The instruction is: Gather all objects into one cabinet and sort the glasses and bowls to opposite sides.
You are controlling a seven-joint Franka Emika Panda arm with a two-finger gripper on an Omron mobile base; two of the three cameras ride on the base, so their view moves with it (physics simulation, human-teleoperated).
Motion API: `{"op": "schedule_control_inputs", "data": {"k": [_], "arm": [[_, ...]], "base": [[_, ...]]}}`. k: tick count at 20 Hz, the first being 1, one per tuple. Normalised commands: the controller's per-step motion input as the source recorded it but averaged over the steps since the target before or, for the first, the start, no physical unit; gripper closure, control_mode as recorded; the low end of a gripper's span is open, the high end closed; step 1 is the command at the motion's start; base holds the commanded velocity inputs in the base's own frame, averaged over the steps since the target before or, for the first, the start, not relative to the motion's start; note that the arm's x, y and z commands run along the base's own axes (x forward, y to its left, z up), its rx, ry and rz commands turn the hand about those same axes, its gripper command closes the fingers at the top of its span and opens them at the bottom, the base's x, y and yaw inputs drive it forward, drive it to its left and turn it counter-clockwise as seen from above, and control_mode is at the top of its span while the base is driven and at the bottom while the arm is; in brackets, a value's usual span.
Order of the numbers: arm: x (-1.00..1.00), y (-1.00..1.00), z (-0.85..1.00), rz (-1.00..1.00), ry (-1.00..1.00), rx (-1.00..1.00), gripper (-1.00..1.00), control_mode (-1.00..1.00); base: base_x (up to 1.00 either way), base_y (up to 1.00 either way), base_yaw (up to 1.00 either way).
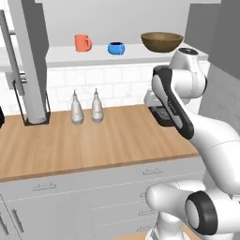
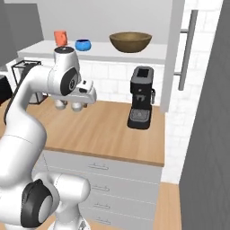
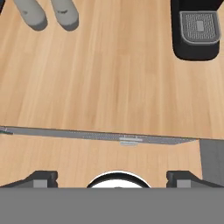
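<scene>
We counted three pieces of tableware on the white shelf: one orange mug at the left, one small blue cup just right of it, and one brown wooden bowl at the right end. On the wooden counter we counted two white bottles standing side by side near the far wall, one black wire rack at the far left, and one black coffee machine toward the right. We saw one open cabinet door with one long bar handle on the left, and a second bar handle on the right. Below the counter we made out at least five drawer handles.
</scene>
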Motion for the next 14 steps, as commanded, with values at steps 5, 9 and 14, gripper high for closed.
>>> {"op": "schedule_control_inputs", "data": {"k": [5,9,14], "arm": [[0.00,0.00,0.00,0.00,0.00,0.00,-1.00,1.00],[0.00,0.00,0.00,0.00,0.00,0.00,-1.00,1.00],[0.00,0.00,0.00,0.00,0.00,0.00,-1.00,1.00]], "base": [[-0.41,0.14,0.10],[-0.41,0.12,0.18],[-0.34,0.18,0.16]]}}
